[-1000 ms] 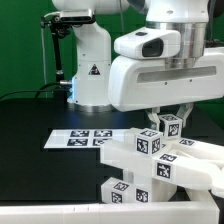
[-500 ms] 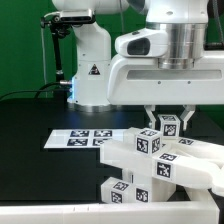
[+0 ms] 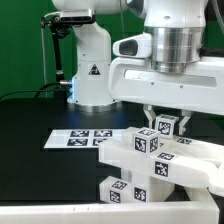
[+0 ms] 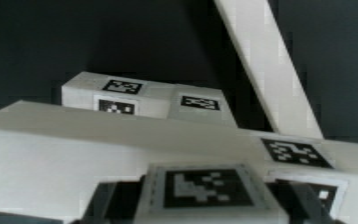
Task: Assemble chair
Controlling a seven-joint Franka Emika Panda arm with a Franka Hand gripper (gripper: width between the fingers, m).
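Observation:
My gripper (image 3: 166, 120) hangs over the white chair pieces (image 3: 140, 170) at the exterior view's lower right. Its dark fingers (image 3: 149, 117) stand on both sides of the tagged cube end of a post (image 3: 165, 127), and the jaws are closed against it. In the wrist view the same tagged cube (image 4: 202, 188) fills the space between the fingers (image 4: 114, 200) of my gripper (image 4: 202, 205). Below it lie a broad white slab (image 4: 105, 140), two tagged blocks (image 4: 126, 92) and a long white bar (image 4: 265, 60). The post's lower part is hidden.
The marker board (image 3: 80, 138) lies flat on the black table to the exterior view's left of the pieces. The robot's white base (image 3: 90, 65) stands behind it. A white rim (image 3: 50, 212) runs along the table's near edge.
My gripper and the tagged cube in it have turned. The other pieces have shifted slightly left.

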